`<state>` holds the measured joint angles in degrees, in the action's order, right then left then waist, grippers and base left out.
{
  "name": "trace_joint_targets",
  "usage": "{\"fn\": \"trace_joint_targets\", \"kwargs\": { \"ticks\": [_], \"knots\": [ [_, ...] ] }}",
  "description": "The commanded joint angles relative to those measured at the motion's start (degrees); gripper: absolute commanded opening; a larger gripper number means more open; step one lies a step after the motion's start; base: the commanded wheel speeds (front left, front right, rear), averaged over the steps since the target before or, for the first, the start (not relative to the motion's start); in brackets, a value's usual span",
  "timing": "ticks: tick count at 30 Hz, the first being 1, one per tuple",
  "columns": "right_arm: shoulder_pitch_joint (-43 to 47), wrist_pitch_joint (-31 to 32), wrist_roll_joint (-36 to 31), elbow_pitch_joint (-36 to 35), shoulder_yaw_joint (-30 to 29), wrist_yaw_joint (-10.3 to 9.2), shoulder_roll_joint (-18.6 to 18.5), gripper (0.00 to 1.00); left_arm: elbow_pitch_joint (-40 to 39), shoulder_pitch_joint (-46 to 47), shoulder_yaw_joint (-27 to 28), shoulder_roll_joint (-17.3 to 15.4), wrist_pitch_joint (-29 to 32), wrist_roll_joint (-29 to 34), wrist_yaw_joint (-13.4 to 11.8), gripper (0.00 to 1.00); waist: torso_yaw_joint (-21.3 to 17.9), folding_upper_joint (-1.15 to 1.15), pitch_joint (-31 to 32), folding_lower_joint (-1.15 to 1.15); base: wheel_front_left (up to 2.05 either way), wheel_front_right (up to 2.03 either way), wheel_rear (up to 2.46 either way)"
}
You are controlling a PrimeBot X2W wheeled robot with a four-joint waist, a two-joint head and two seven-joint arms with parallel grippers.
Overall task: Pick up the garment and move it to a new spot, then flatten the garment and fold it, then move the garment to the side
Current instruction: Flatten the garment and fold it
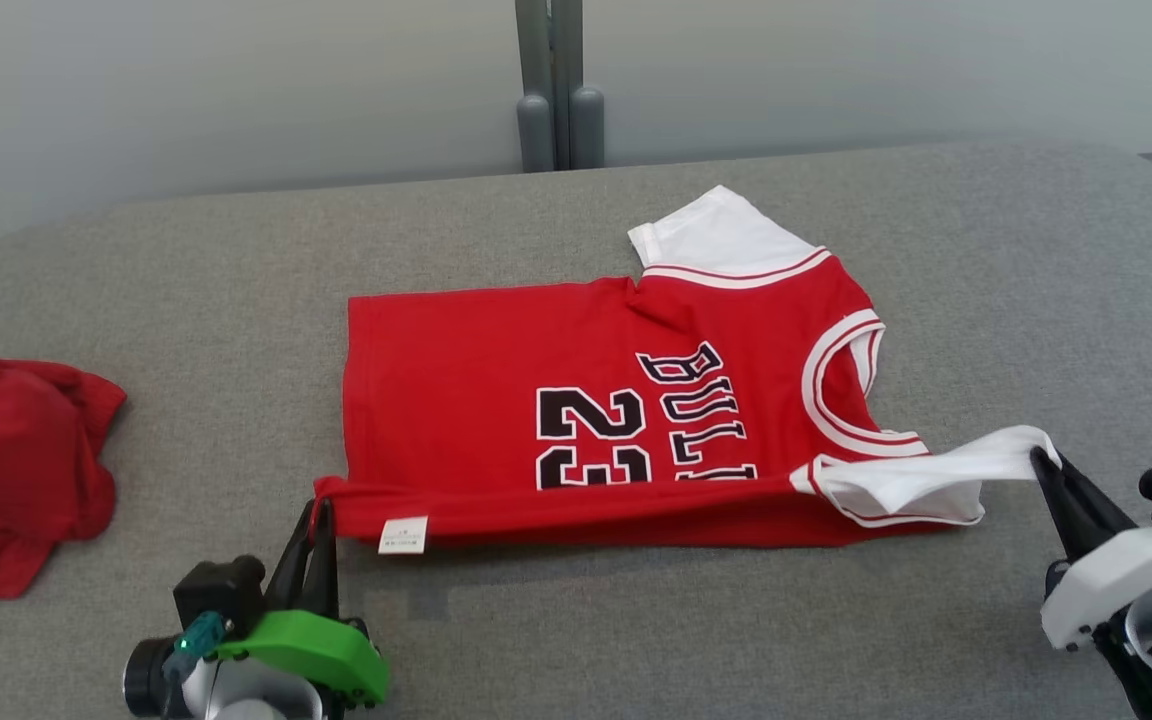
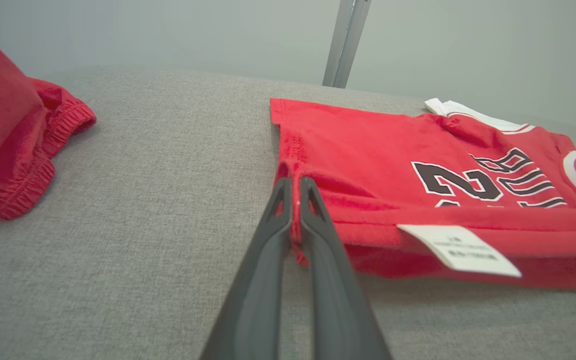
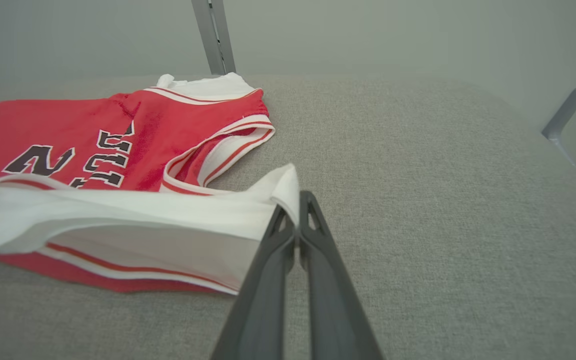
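A bare robot-testing room, more lab than home.
A wide, round-cornered bench covered in grey woven fabric [image 1: 836, 620] is the work surface. Directly behind it rise a plain pale grey wall [image 1: 236, 90] and a grey metal upright post [image 1: 536, 80], and on it lies a red basketball jersey [image 1: 456, 400] with black numerals.

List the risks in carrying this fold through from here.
The right gripper pinches just the tip of the white sleeve; it may slip free or stretch instead of carrying the jersey over.
The left gripper grips only the hem corner; uneven pulls could skew the fold.
The crumpled red shorts lie to the left; moving the jersey that way might catch them.
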<state>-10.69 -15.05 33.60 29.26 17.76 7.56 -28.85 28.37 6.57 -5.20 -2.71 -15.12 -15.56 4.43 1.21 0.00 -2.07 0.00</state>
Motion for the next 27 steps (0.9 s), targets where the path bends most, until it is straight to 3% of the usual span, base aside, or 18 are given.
{"fn": "trace_joint_targets", "kwargs": {
  "ticks": [1, 9, 17, 18, 19, 20, 21, 27],
  "knots": [
    [-1.9, -0.2, -0.9, 1.3, 0.1, -0.14, 0.2, 0.00, 0.5, 2.1, -0.2, -0.4, 0.0, 0.4, -0.6, 0.00, 1.1, 0.00, -2.4, 0.00, 0.00, 0.00, 0.00],
    [-14.1, -0.2, -3.3, 10.1, 2.1, -0.14, 2.2, 0.00, 7.8, 12.0, -3.0, -0.4, 0.0, 0.6, -3.6, 0.00, 2.2, 0.00, -7.8, 0.00, 0.00, 0.00, 0.00],
    [-20.9, -0.2, -4.1, 14.8, 3.5, -0.14, 3.1, 0.00, 12.2, 18.0, -5.2, -0.4, 0.0, -0.8, -4.5, 0.00, 2.6, 0.00, -12.0, 0.00, 0.00, 0.00, 0.00],
    [-21.5, -0.2, -3.7, 15.2, 3.2, -0.14, 3.5, 0.17, 12.6, 18.3, -5.4, -0.4, 0.0, -1.0, -4.6, 0.10, 2.5, 0.00, -12.4, 0.00, 0.00, 0.00, 0.00],
    [-21.9, -0.2, -3.3, 15.3, 2.8, -0.13, 3.7, 1.00, 12.9, 18.7, -5.7, -0.4, 0.0, -1.0, -4.7, 0.40, 2.5, 0.00, -12.7, 0.00, 0.00, 0.00, 0.00],
    [-22.1, -0.2, -3.0, 15.1, 2.5, -0.13, 3.9, 1.00, 12.8, 19.0, -5.7, -0.4, 0.0, -1.5, -4.7, 0.91, 2.5, 0.00, -12.9, 0.00, 0.00, 0.00, 0.00],
    [-22.3, -0.2, -3.0, 14.7, 1.9, -0.13, 4.0, 1.00, 12.4, 19.3, -5.6, -0.4, 0.0, -1.5, -5.1, 1.00, 2.4, 0.00, -13.1, 0.00, 0.00, 0.00, 0.00],
    [-20.2, -0.2, -6.7, 9.4, -5.6, -0.12, 4.0, 1.00, 8.2, 17.7, -4.4, -0.4, 0.0, -0.5, -6.7, 1.00, 2.1, 0.00, -13.3, 0.00, 0.00, 0.00, 0.00]
  ]
}}
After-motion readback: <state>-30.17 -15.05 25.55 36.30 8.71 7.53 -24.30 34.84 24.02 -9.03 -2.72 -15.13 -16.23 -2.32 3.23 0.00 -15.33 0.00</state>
